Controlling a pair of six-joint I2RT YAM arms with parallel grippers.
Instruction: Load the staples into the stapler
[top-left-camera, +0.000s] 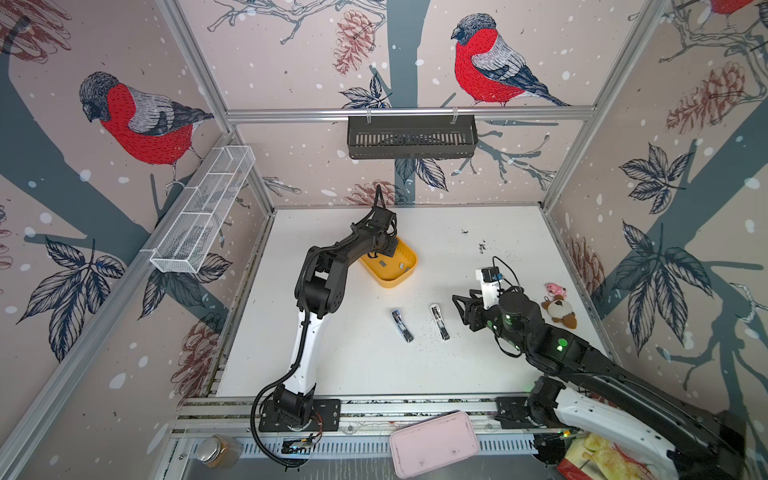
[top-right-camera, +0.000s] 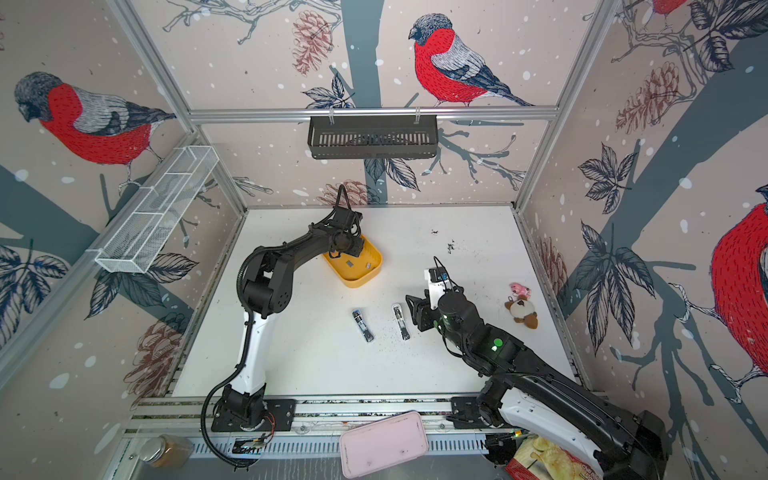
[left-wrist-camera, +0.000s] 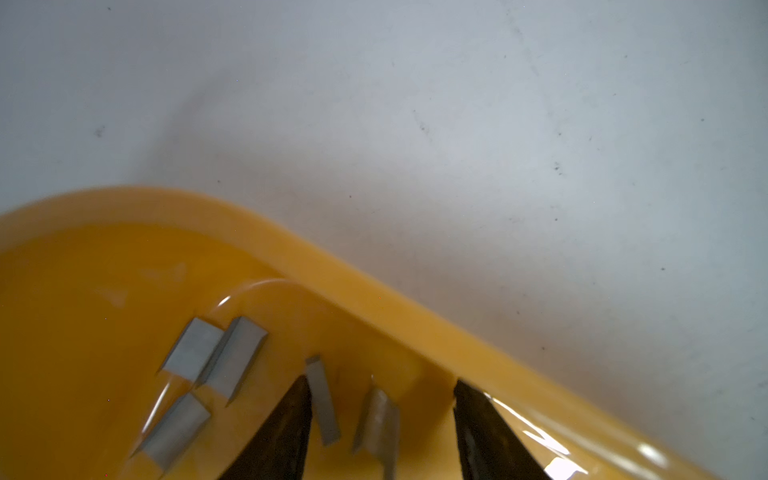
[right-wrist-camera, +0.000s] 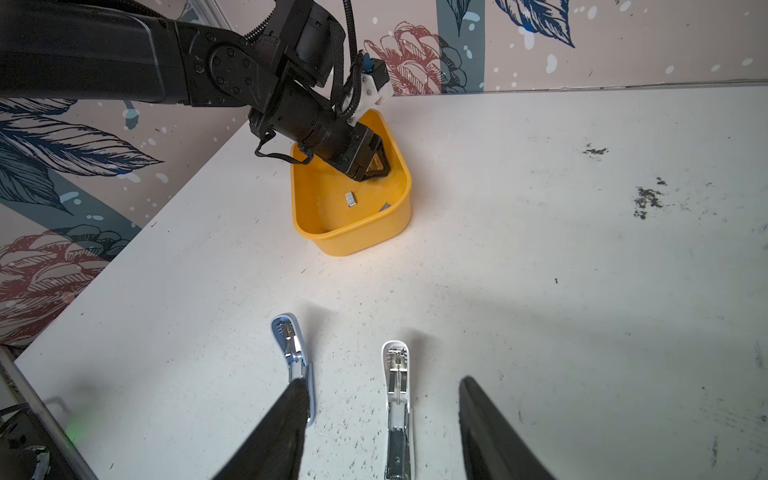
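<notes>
Inside the yellow tub (left-wrist-camera: 374, 295), short flat grey staples (left-wrist-camera: 232, 361)

You're looking into a robot lab cell rather than a lived-in room. An aluminium-profile frame (top-left-camera: 291, 115) boxes in a white tabletop (top-left-camera: 478, 365), bullfinch wallpaper (top-left-camera: 141, 120) covers the wall panels (a printed backdrop), and the left arm (top-left-camera: 305, 345) and right arm (top-left-camera: 582, 353) are bolted to a slotted rail (top-left-camera: 415, 409) along the front edge.
</notes>
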